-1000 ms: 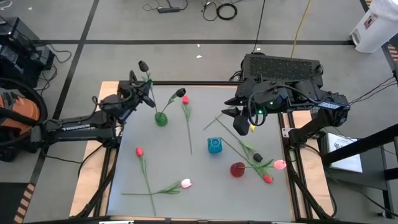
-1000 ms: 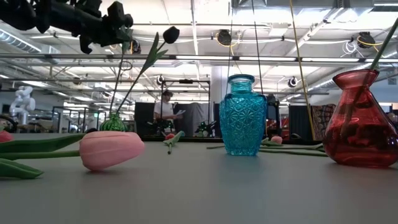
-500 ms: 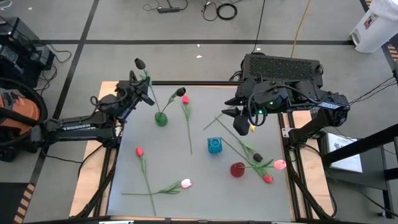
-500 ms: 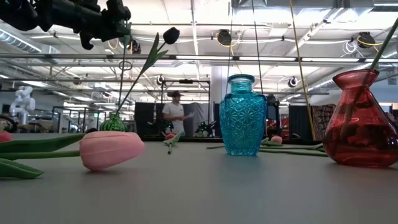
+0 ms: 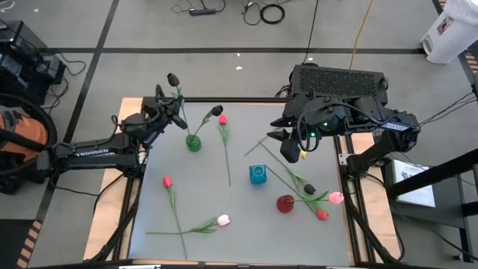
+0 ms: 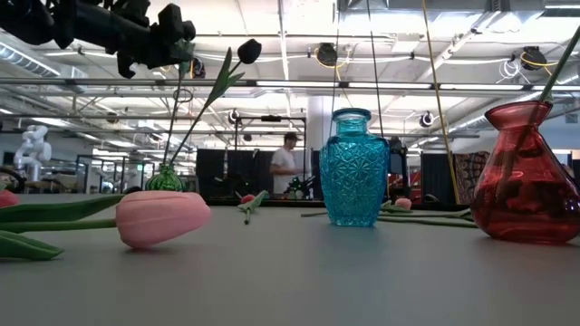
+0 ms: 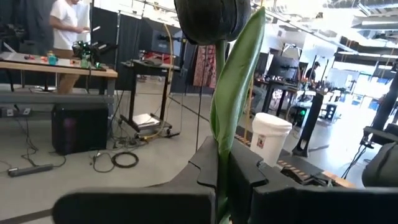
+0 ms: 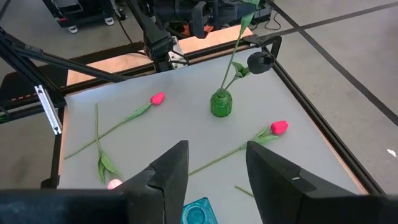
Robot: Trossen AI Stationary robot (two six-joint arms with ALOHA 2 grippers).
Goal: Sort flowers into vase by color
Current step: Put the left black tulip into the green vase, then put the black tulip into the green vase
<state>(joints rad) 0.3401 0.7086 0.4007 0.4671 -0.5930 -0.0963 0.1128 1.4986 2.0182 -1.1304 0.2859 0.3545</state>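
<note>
Left gripper (image 5: 169, 110), at ten o'clock on the grey table (image 5: 299, 224), clamps the thin green stem of a near-black artificial tulip (image 5: 172, 79) held aloft. Right gripper (image 8: 211, 163), at two o'clock, hovers half-spread and empty.

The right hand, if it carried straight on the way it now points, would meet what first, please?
Probably the blue vase, whose rim shows between the open right hand's fingers. Beyond it lie a red tulip on the table and the green vase. Depth is unclear, so this is a judgement.
</note>
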